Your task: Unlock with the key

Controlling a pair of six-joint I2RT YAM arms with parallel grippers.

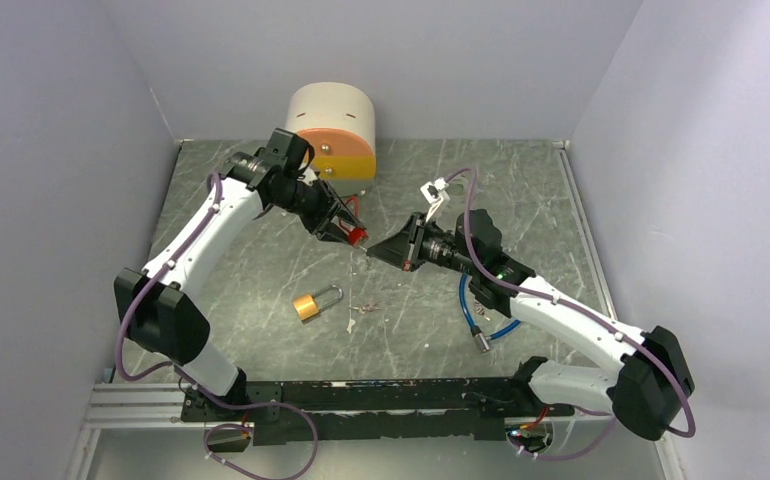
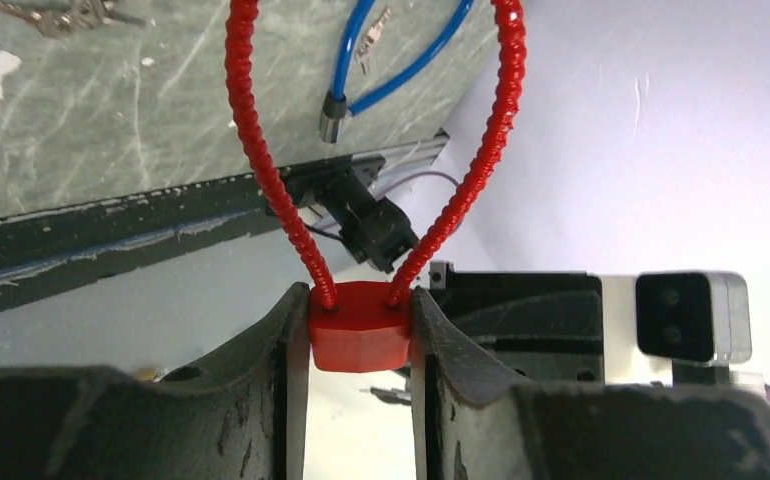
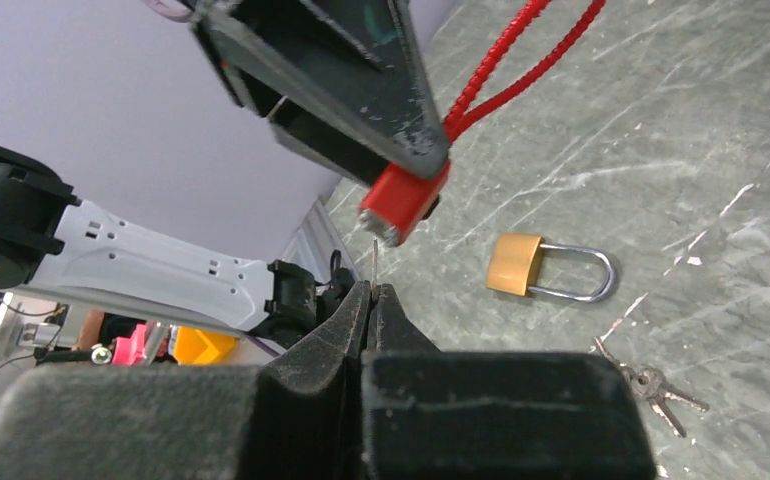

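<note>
My left gripper (image 1: 346, 228) is shut on a small red padlock (image 1: 358, 235) and holds it above the table. In the left wrist view the red body (image 2: 359, 325) sits clamped between the fingertips, with its red cable shackle (image 2: 261, 150) looping away. My right gripper (image 1: 375, 252) is shut on a thin key (image 3: 375, 262). The blade sticks out past the fingertips and points at the underside of the red padlock (image 3: 401, 200). The key tip is right at the lock's lower end; I cannot tell whether it touches.
A brass padlock (image 1: 308, 305) lies on the table below the grippers, and shows in the right wrist view (image 3: 516, 263). A bunch of keys (image 1: 364, 308) lies beside it. A blue cable (image 1: 476, 325) lies right. A beige and orange cylinder (image 1: 336, 130) stands at the back.
</note>
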